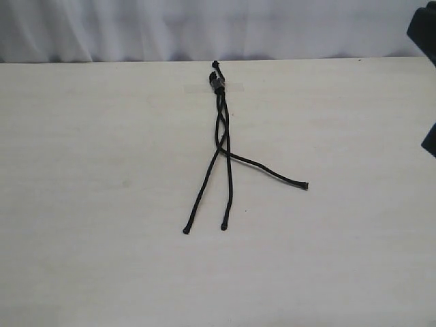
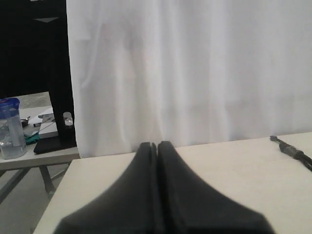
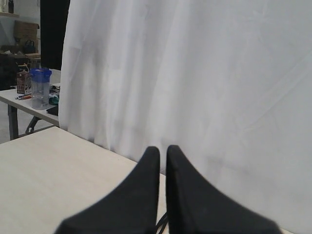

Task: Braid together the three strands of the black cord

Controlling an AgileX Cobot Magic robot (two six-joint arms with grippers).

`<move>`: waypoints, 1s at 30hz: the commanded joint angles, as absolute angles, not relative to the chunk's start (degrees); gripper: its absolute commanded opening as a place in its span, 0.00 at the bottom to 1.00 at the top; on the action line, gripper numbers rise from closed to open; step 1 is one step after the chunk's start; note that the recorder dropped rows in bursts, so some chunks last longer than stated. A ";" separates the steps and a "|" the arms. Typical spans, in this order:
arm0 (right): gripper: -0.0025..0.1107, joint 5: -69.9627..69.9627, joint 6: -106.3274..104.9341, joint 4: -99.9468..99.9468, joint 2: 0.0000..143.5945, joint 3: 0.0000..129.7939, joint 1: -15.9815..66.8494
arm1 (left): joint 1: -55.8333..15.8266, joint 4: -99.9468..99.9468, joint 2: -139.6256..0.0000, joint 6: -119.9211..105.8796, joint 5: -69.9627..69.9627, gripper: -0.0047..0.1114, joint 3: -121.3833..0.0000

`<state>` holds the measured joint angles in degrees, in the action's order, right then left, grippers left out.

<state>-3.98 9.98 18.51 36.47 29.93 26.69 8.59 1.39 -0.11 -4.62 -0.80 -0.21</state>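
The black cord (image 1: 218, 80) lies on the pale table (image 1: 95, 170), its knotted top held down near the far edge by clear tape (image 1: 201, 88). Below a few loose crossings (image 1: 222, 139) the three strands spread apart: the left strand (image 1: 200, 194), the middle strand (image 1: 229, 191), and the right strand (image 1: 272, 172) angling off to the right. My left gripper (image 2: 157, 144) is shut with nothing in it; the cord's knotted end (image 2: 292, 152) shows far off to its side. My right gripper (image 3: 163, 148) is shut and empty, with a bit of cord (image 3: 162, 225) showing below its fingers.
A white curtain (image 1: 204, 27) hangs behind the table's far edge. Dark parts of the right arm (image 1: 424, 27) show at the right border of the exterior view. A side table with a blue-lidded bottle (image 2: 9, 127) stands beyond the curtain's end.
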 commanded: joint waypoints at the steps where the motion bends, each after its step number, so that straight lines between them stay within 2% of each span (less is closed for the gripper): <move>1: 0.06 -4.45 10.29 18.25 36.14 29.73 26.70 | 8.68 -1.02 0.00 -4.23 0.00 0.04 0.00; 20: 0.06 -4.45 10.29 18.25 36.14 29.73 26.70 | 9.97 -5.27 0.00 0.00 -13.97 0.04 0.00; 30: 0.06 -4.45 10.29 18.25 36.14 29.73 26.70 | 9.97 -5.27 0.00 0.00 -14.09 0.04 0.00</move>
<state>-3.98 9.98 18.51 36.47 29.93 26.69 9.98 -5.20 -0.11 0.00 -14.18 -0.21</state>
